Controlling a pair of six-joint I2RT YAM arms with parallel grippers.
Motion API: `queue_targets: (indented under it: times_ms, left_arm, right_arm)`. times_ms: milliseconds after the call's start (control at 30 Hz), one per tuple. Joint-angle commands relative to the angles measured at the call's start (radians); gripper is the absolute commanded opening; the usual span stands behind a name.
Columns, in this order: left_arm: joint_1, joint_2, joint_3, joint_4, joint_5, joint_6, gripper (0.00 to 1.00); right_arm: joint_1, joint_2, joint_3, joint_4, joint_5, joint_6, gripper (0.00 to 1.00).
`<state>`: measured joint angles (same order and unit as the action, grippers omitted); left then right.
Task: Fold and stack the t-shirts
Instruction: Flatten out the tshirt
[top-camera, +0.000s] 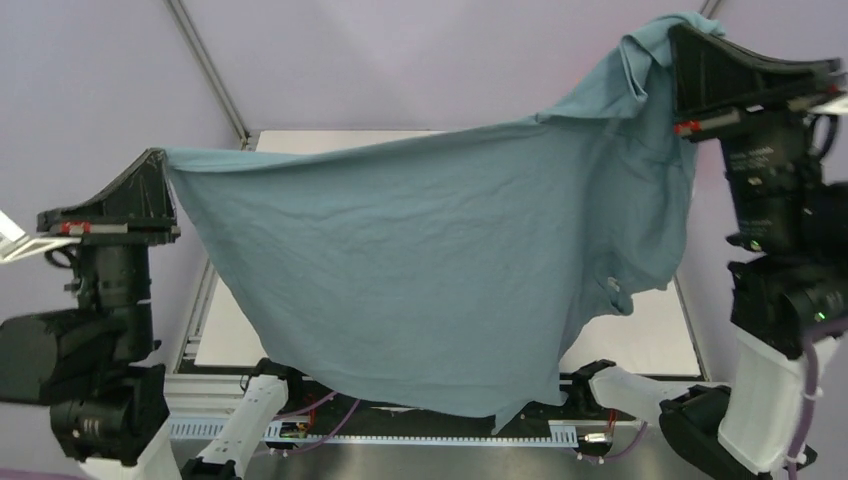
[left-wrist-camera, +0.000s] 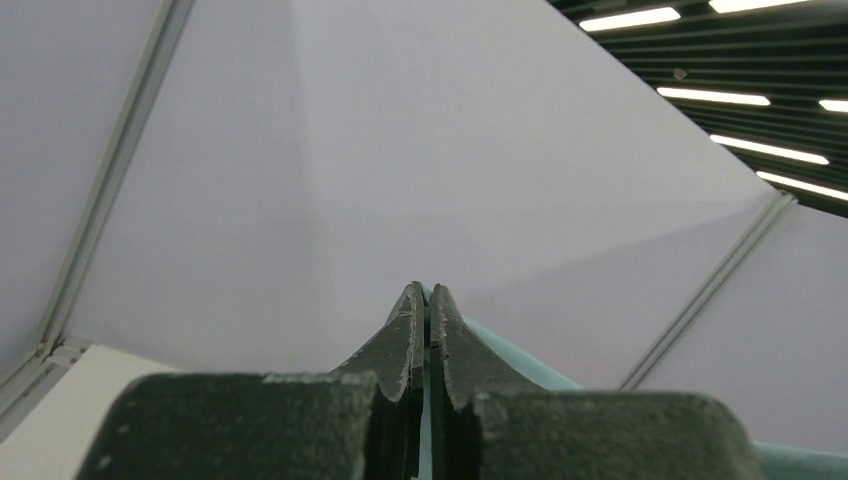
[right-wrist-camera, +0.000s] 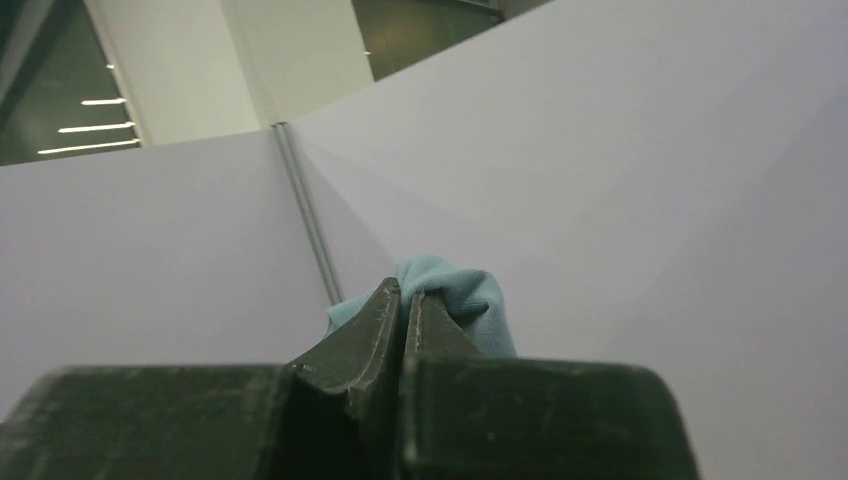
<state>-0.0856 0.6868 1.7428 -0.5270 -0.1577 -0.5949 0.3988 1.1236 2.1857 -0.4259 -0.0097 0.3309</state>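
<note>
The teal-blue t-shirt (top-camera: 440, 270) hangs spread in the air between both grippers, above the table. My left gripper (top-camera: 160, 158) is shut on its left corner; a thin strip of the cloth (left-wrist-camera: 500, 350) shows beside the fingers in the left wrist view. My right gripper (top-camera: 675, 35) is raised higher at the top right and is shut on a bunched part of the shirt (right-wrist-camera: 470, 295). A small white tag (top-camera: 612, 286) shows near the shirt's right edge. The shirt's lower hem droops to the table's near edge. The red and pink t-shirts are out of view.
The white table (top-camera: 650, 340) lies under the hanging shirt, mostly hidden by it. Grey tent walls and a metal pole (top-camera: 208, 68) stand behind. The arm bases (top-camera: 250, 410) sit at the near edge.
</note>
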Motion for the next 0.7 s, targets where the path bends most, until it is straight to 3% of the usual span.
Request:
queue_targets:
  times_ms: [0, 200, 333, 433, 533, 567, 600, 633, 667]
  left_arm:
    - [-0.001, 0.120, -0.110, 0.062, -0.098, 0.026, 0.00]
    - [-0.001, 0.356, -0.335, 0.271, -0.234, 0.050, 0.00]
    - [-0.001, 0.695, -0.418, 0.457, -0.251, 0.100, 0.00]
    - [0.001, 0.950, -0.333, 0.497, -0.272, 0.140, 0.00]
    - [0.003, 1.279, -0.138, 0.363, -0.291, 0.165, 0.00]
    - [0.005, 1.338, -0.009, 0.317, -0.276, 0.168, 0.06]
    - [0.010, 1.445, 0.051, 0.236, -0.262, 0.171, 0.34]
    - [0.012, 1.489, 0.169, 0.196, -0.236, 0.173, 0.49]
    - [0.013, 1.557, 0.220, 0.129, -0.230, 0.160, 0.83]
  right_arm:
    - [0.002, 0.109, -0.145, 0.114, 0.235, -0.095, 0.00]
    - [-0.011, 0.259, -0.384, 0.237, 0.430, -0.208, 0.03]
    - [-0.062, 0.434, -0.504, 0.267, 0.405, -0.143, 0.06]
    - [-0.123, 0.632, -0.506, 0.274, 0.323, -0.058, 0.06]
    - [-0.167, 0.860, -0.407, 0.283, 0.203, -0.022, 0.11]
    - [-0.178, 0.938, -0.348, 0.278, 0.160, -0.020, 0.15]
    - [-0.183, 1.014, -0.287, 0.272, 0.121, -0.023, 0.21]
    - [-0.187, 1.075, -0.231, 0.272, 0.094, -0.030, 0.37]
    - [-0.188, 1.139, -0.171, 0.270, 0.088, -0.040, 0.56]
